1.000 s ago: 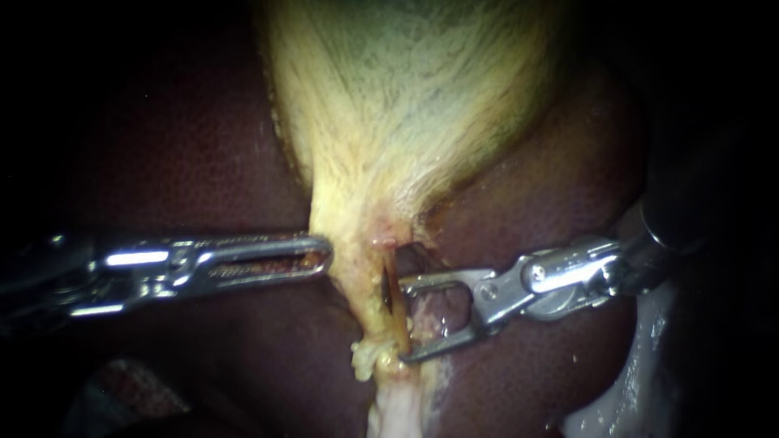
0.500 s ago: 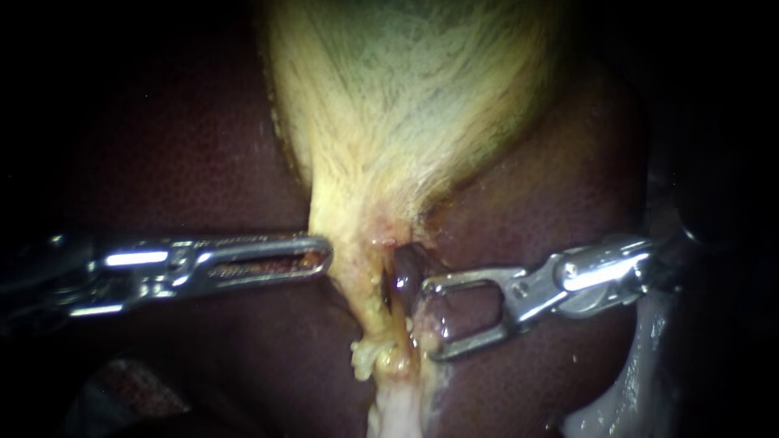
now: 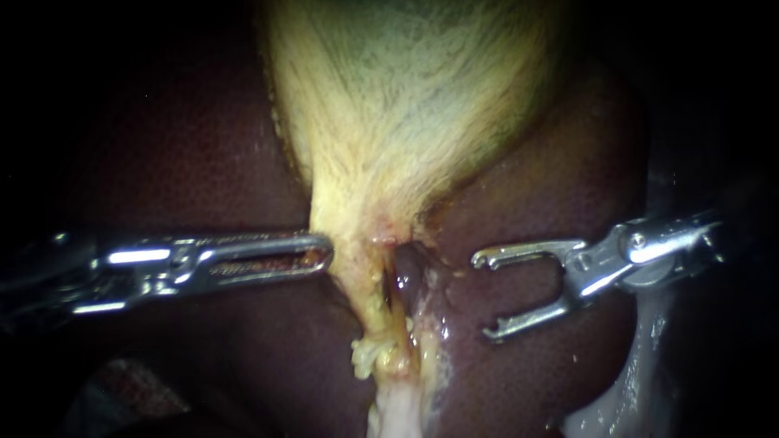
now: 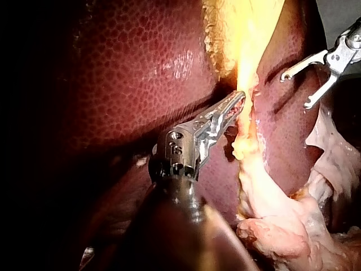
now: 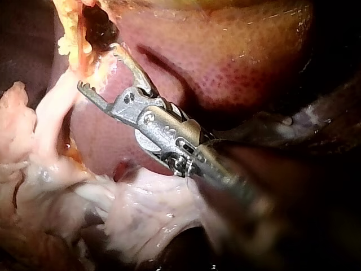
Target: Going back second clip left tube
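Yellowish tube (image 3: pixel 394 308) apart from right pincer (image 3: pixel 484 296), gaping

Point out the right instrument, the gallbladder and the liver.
right instrument (image 3: pixel 481 296), endoscope view, midway between its open jaws' tips.
gallbladder (image 3: pixel 406 105), endoscope view, middle of its pale yellow body.
liver (image 3: pixel 187 154), endoscope view, dark lobe left of the gallbladder.

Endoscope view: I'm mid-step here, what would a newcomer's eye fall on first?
The pale yellow gallbladder dominates, tapering from the top down the middle over the dark red liver. Next, the right instrument stands out, its bright metal jaws wide open and empty, to the right of the thin tube below the gallbladder's neck. Opposite, the left instrument has its jaws shut on the gallbladder's left edge.
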